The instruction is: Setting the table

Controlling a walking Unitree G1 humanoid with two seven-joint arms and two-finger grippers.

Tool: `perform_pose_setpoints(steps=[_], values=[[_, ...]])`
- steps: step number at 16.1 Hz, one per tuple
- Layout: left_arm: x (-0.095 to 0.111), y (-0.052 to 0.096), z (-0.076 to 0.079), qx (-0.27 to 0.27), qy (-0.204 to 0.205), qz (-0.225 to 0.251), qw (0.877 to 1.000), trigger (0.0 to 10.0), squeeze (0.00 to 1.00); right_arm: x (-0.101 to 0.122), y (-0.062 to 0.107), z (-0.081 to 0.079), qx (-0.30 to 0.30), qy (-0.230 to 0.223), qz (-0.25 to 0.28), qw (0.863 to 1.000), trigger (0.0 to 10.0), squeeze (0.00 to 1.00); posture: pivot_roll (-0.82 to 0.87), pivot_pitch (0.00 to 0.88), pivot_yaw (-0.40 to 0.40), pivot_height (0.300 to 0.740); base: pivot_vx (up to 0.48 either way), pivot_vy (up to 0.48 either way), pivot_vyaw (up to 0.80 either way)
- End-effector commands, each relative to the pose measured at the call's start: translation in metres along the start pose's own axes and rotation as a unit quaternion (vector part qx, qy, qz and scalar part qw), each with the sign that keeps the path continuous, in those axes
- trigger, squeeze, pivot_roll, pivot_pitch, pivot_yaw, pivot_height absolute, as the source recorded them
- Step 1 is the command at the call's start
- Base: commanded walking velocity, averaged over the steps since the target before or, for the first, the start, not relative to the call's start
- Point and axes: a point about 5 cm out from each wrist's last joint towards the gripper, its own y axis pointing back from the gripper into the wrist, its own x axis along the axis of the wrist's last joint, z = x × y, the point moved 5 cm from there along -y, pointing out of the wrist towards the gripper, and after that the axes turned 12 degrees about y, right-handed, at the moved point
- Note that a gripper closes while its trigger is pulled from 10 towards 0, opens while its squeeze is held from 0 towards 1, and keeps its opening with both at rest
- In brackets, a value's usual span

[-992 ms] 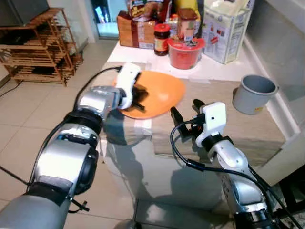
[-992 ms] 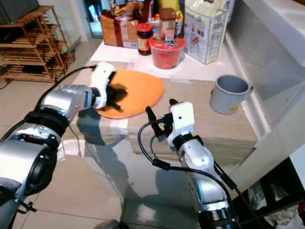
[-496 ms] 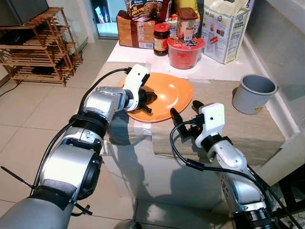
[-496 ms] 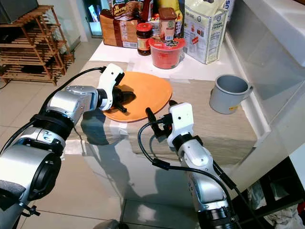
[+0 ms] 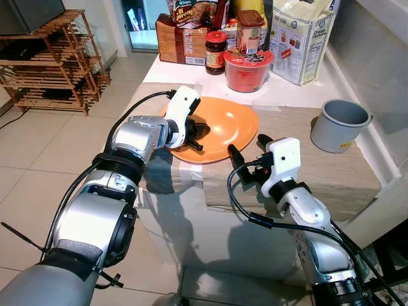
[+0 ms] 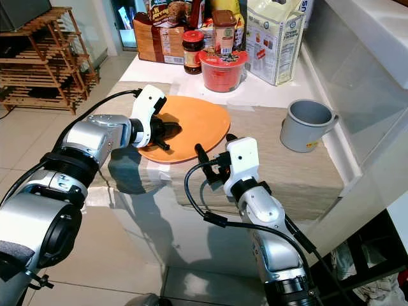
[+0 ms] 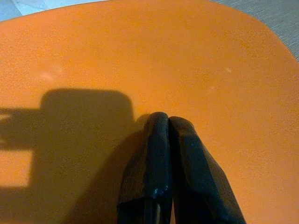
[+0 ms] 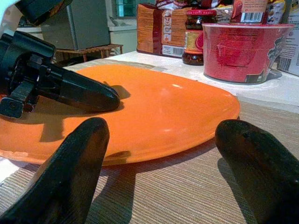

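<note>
An orange plate [image 5: 231, 123] lies flat on the beige table mat [image 5: 319, 172], near the table's left front corner. My left gripper [image 5: 196, 134] reaches in from the left and is shut, empty, over the plate's left part; in the left wrist view its fingers [image 7: 159, 154] press together over the orange surface [image 7: 187, 56]. Just in front of the plate's right edge, my right gripper [image 5: 246, 145] hovers open and empty. The right wrist view has the plate [image 8: 173, 107] between its spread fingers [image 8: 74, 172].
A grey cup [image 5: 341, 124] stands at the right of the mat. Behind the plate are a red noodle bowl [image 5: 248, 69], a jar [image 5: 216, 52] and food boxes [image 5: 299, 38]. A wooden rack [image 5: 54, 64] stands on the floor at the far left.
My left gripper pushed the plate a little to the right on the mat a second ago. Over the last half second nothing moved. The right gripper kept still.
</note>
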Motion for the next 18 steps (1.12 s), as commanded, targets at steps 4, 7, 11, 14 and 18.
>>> perform_pose_setpoints(steps=[4, 7, 11, 14, 18], values=[[0.0, 0.002, 0.004, -0.006, -0.004, -0.001, 1.0, 10.0, 0.0, 0.005, -0.003, -0.001, 0.005, 0.004, 0.008, 1.0, 10.0, 0.0, -0.08, 0.0, 0.053, 0.736, 0.0, 0.0, 0.0], [0.042, 0.076, -0.022, 0.123, -0.052, 0.294, 0.947, 10.0, 0.0, 0.004, 0.0, 0.027, -0.068, 0.025, 0.016, 0.997, 10.0, 0.0, -0.06, 0.0, 0.045, 0.736, 0.0, 0.0, 0.0], [0.03, 0.096, -0.03, 0.177, -0.035, 0.326, 0.928, 10.0, 0.0, 0.001, -0.002, 0.026, -0.072, 0.035, 0.02, 0.997, 10.0, 0.0, -0.05, 0.0, 0.046, 0.736, 0.0, 0.0, 0.0], [0.013, 0.118, -0.043, 0.231, -0.036, 0.344, 0.91, 10.0, 0.0, 0.002, -0.001, 0.029, -0.087, 0.035, 0.027, 0.995, 10.0, 0.0, -0.04, 0.0, 0.05, 0.736, 0.0, 0.0, 0.0], [-0.017, 0.123, -0.054, 0.269, -0.017, 0.334, 0.903, 10.0, 0.0, 0.014, 0.0, 0.041, -0.117, 0.029, 0.06, 0.991, 10.0, 0.0, -0.04, 0.0, 0.044, 0.736, 0.0, 0.0, 0.0]])
